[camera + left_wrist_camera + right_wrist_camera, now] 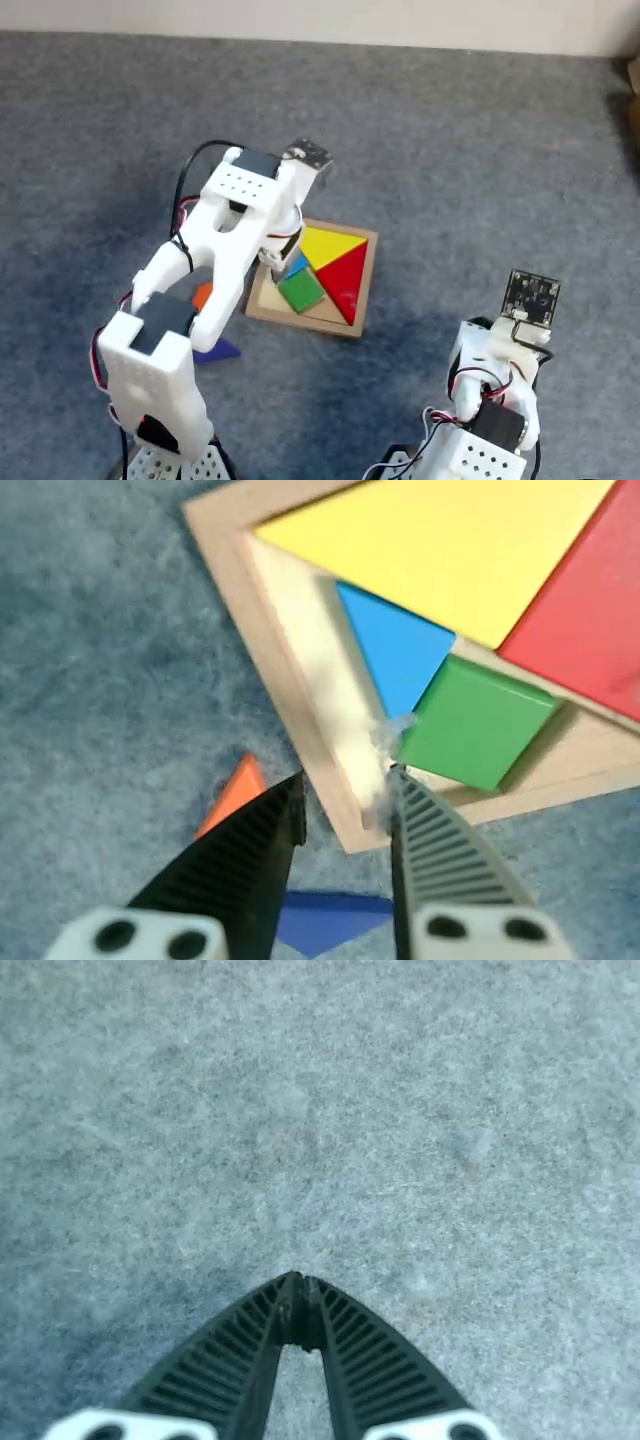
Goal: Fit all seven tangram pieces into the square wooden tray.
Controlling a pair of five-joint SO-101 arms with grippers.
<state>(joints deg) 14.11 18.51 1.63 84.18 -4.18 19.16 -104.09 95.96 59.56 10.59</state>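
My left end effector (347, 788) hangs over the corner of the tray (290, 680), its jaws a narrow gap apart and holding nothing, one fingertip outside the rim and one just inside; the right end effector (300, 1305) is closed on nothing, over bare bench (320, 1110) well clear of the tray. In the tray lie the yellow triangle (450, 550), the red triangle (590, 630), the small blue triangle (395, 655) and the green square (475, 725); the square looks skewed to the tray's walls, but I judge the job in hand is to pick up the orange piece outside the tray. The hazard is the rim between my fingers; closing here would pinch the wood and drag the whole tray. The orange piece (235, 792) lies just outside that corner and the dark blue piece (330, 918) a little farther out; both leave open bench around them for a clean descent, while bare floor inside the tray is tight.
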